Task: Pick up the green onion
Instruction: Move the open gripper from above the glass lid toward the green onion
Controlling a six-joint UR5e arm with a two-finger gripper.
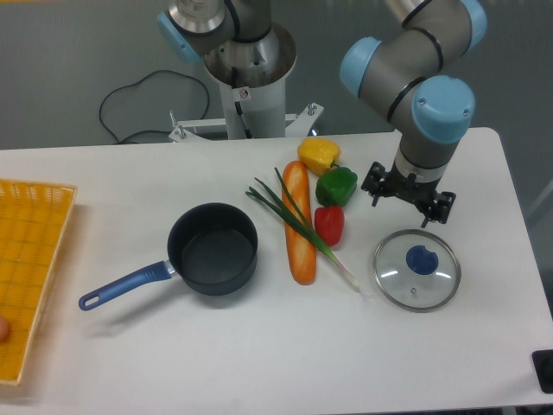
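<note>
Well apart from the green onion, the empty claw hangs spread wide.

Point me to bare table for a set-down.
Free: front strip below the saucepan and glass lid; patch between basket and saucepan. Crowded: centre, where green onion, loaf and peppers touch.

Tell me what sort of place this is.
Probably a robotics lab set up as a mock kitchen: a grey robot arm with blue joints over a plain white table holding a dark saucepan and a long green onion.
</note>
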